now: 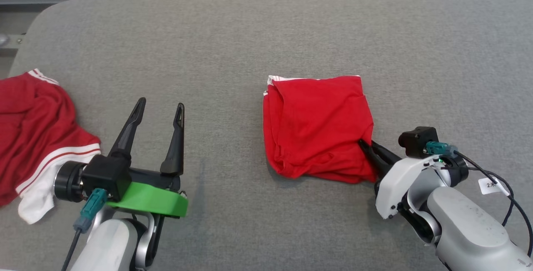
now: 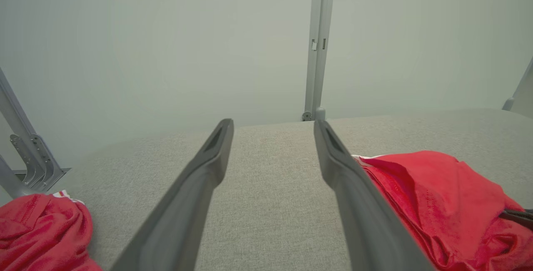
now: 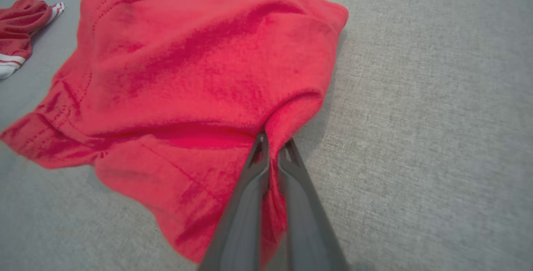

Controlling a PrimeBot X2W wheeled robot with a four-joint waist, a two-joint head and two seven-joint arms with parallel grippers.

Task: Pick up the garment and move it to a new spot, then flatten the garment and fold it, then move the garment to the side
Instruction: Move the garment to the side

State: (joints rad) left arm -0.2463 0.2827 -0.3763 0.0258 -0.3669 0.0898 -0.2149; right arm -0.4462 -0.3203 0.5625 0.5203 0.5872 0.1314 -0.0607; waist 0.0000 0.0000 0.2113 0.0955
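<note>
I count two red pieces on the surface (image 1: 233, 46): folded garment (image 1: 318, 125) in the middle, my right fingers (image 1: 368, 149) clamped on its near-right corner; crumpled garment (image 1: 33, 133) at the left edge. My left fingers (image 1: 177, 137) are spread open, empty.
</note>
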